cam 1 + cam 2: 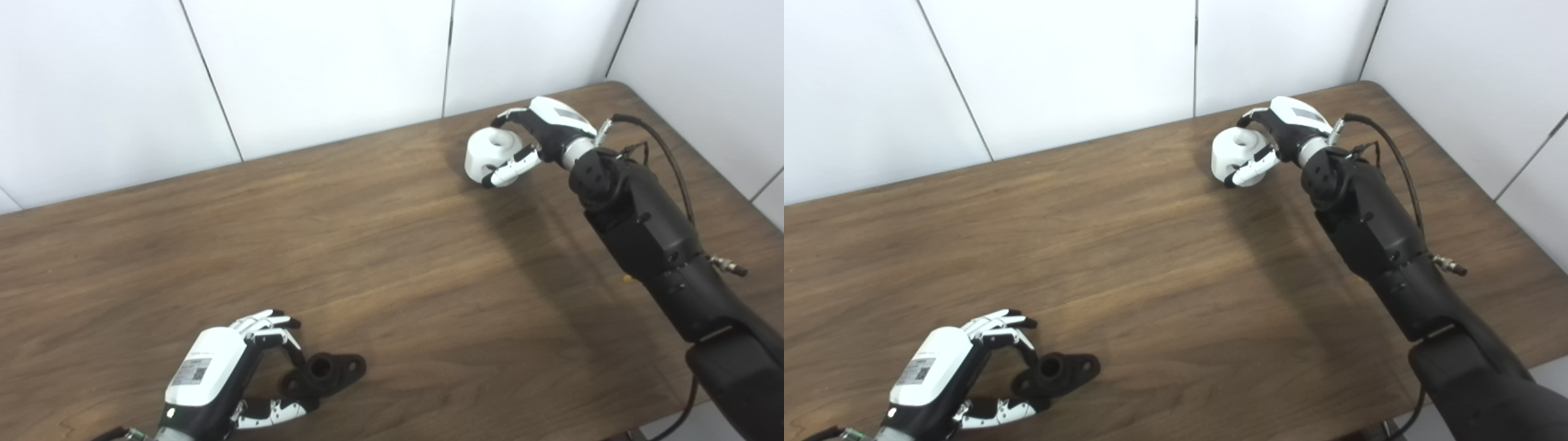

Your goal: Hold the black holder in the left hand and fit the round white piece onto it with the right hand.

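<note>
The black holder (pixel 327 369) lies flat on the table (pixel 392 245) near the front left. My left hand (pixel 245 373) reaches over its left end, with fingers (pixel 278 334) curled down onto it and the thumb (pixel 275 411) pressed against its near side. The round white piece (pixel 490 153), with a hole in its top, is at the far right of the table. My right hand (pixel 539 138) is open around it: fingers over its far side and the thumb (pixel 511 170) along its near side. Whether the piece is off the table, I cannot tell. Both also show in the right eye view, holder (pixel 1059 370) and white piece (pixel 1234 153).
White wall panels (pixel 318 67) close off the far side and the right side of the table. The front edge of the table shows only at the lower right. My right forearm (pixel 649 245), with a cable, crosses the right part of the table.
</note>
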